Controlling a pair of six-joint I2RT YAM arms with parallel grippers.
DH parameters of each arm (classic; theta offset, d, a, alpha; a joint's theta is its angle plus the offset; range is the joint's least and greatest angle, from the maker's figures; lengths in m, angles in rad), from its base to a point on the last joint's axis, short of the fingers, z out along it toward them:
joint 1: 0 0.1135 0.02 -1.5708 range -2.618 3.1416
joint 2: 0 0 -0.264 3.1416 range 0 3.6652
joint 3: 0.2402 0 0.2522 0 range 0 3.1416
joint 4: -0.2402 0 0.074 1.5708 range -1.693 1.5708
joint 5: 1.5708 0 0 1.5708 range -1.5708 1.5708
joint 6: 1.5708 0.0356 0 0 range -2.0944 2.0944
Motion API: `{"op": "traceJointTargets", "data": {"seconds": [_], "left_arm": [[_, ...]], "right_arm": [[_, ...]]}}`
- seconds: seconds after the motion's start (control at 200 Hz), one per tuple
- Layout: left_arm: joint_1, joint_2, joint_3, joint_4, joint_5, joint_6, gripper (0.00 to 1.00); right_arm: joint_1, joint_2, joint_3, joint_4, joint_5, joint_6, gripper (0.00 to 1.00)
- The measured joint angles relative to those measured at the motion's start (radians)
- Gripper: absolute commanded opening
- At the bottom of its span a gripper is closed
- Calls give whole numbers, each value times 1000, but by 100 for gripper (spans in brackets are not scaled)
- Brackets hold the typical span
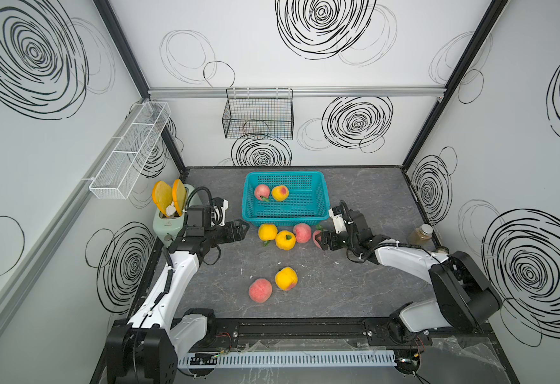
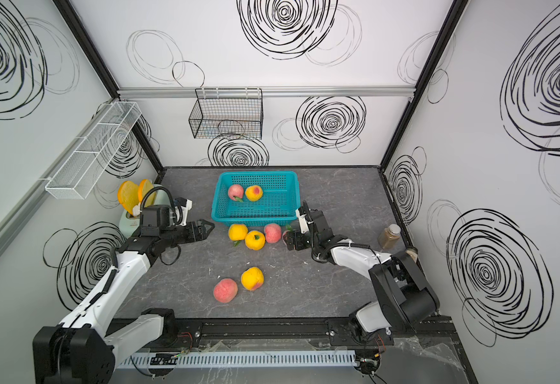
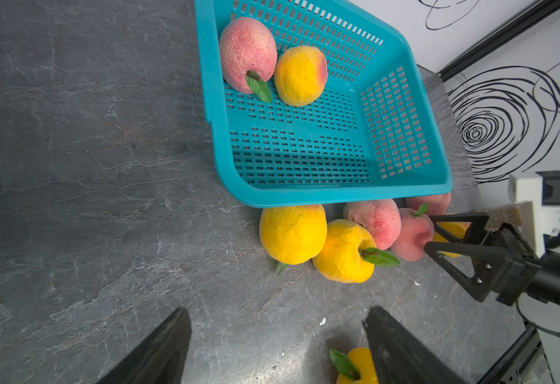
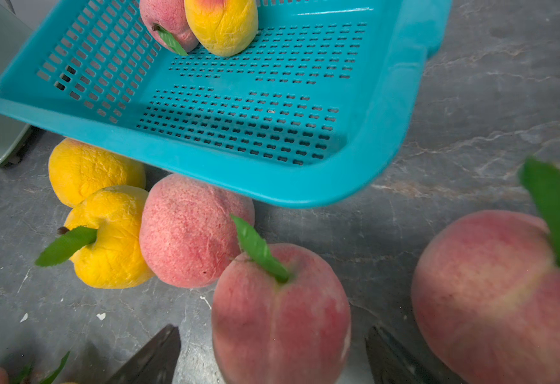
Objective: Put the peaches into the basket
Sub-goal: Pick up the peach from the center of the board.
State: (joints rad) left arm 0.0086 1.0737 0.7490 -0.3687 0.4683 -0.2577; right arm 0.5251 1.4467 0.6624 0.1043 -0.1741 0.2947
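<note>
The turquoise basket (image 1: 318,199) (image 2: 290,196) stands at the back middle of the table and holds a pink peach (image 1: 262,192) and a yellow peach (image 1: 280,193). Just in front of it lie two yellow peaches (image 1: 267,231) (image 1: 285,240) and a pink one (image 1: 302,232). Nearer the front lie a yellow peach (image 1: 286,278) and a pink peach (image 1: 260,290). My right gripper (image 1: 318,240) (image 4: 272,329) is open. Its jaws stand on either side of a pink peach (image 4: 280,312) with gaps showing. Another pink peach (image 4: 491,292) lies beside it. My left gripper (image 1: 244,230) (image 3: 278,309) is open and empty, left of the cluster.
A pale green toaster (image 1: 167,226) with toast slices stands at the left wall. A jar (image 1: 421,234) stands at the right wall. A black wire basket (image 1: 258,114) and a white mesh rack (image 1: 129,149) hang on the walls.
</note>
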Motion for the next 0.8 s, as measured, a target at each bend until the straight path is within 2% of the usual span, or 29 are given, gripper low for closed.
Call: {"op": "traceJointTargets", "data": {"seconds": [0.48, 0.8], "left_arm": [[7, 0, -6, 5, 30, -1, 87], [8, 0, -8, 5, 29, -2, 87]], "right_arm": [[51, 71, 60, -9, 41, -16, 89], [54, 89, 62, -27, 52, -35, 79]]}}
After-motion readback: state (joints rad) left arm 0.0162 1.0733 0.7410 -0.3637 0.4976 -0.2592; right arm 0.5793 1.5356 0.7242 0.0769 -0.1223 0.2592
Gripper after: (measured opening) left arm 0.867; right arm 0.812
